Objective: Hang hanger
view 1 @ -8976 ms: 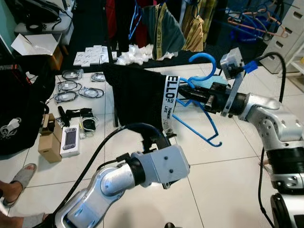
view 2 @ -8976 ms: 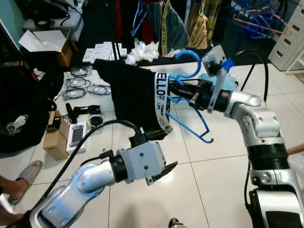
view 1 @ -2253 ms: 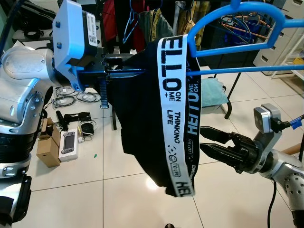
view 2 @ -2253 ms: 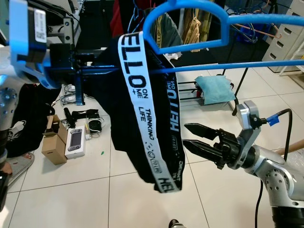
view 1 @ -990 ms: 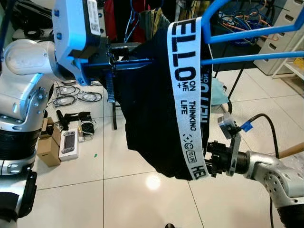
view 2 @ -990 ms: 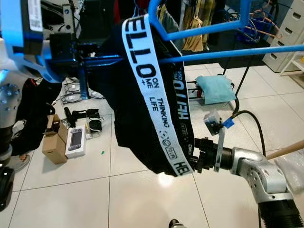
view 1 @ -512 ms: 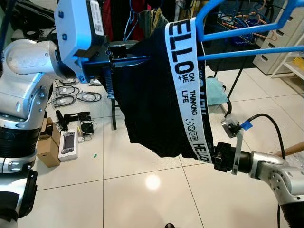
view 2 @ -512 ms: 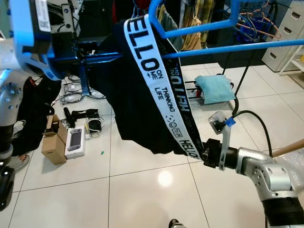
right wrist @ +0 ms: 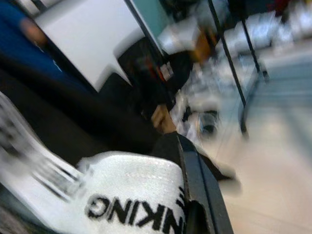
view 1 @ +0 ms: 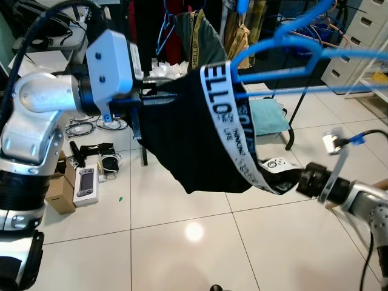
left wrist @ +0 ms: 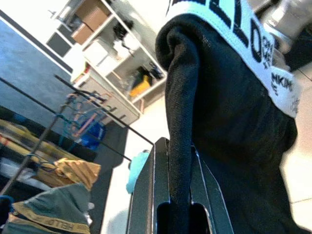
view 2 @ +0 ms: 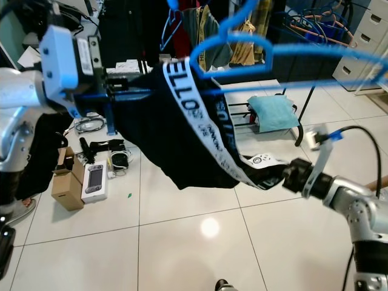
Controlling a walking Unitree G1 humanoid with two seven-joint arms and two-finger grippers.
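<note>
both sets of fingers pinch the black garment (view 1: 182, 139) above white floor tiles (view 1: 151, 242), clothes rack (view 1: 182, 24) behind.

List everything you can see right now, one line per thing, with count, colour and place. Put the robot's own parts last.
hanger: one, blue, raised in front of the robot, carrying the garment.
garment: one, black, draped over the hanger.
band: one, white with black lettering, running along the garment down to the right gripper.
clothes rack: one, dark, behind, with clothes and another blue hanger on it.
cloth: one, teal, on a low black stand behind the garment.
cables: several coils, grey, on the floor at left.
boxes: two, brown, on the floor at left.
handheld device: one, dark, beside the boxes.
drawers: one unit, white, far right.
left gripper: black fingers clamped on the garment's edge.
right gripper: black fingers pinching the band's lower end.
</note>
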